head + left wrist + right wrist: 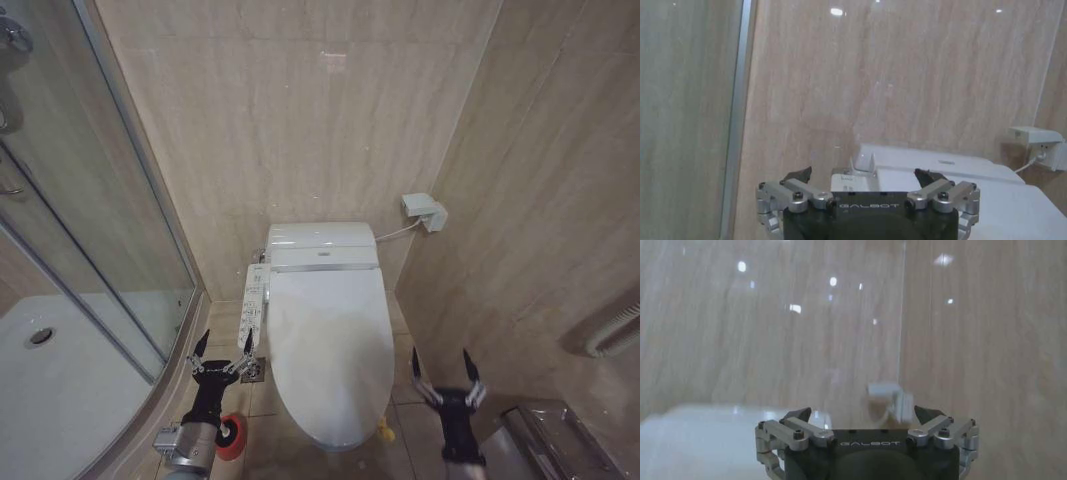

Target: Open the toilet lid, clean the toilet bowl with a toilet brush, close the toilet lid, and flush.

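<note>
I've got the toilet lid point(330, 345) down flat over the bowl, so step 1 (lift it) isn't started. Left gripper point(221, 352) hangs low by the toilet's left side, fingers spread wide & empty, just beside the long button panel point(253, 310). Right gripper point(444, 374) sits low on the toilet's right side, also spread wide, holding nothing, apart from the lid. A yellow tab point(384, 432) shows at the lid's front right edge, prob. the pull strap, though it's small from the head cam. Red holder point(232, 437) sits on the floor under the left arm; brush itself I can't make out. To do this well I'd bring the right gripper in to that strap, pinch it squarely, then lift in an arc back toward the tank point(322, 246), w/o dragging sideways.
</note>
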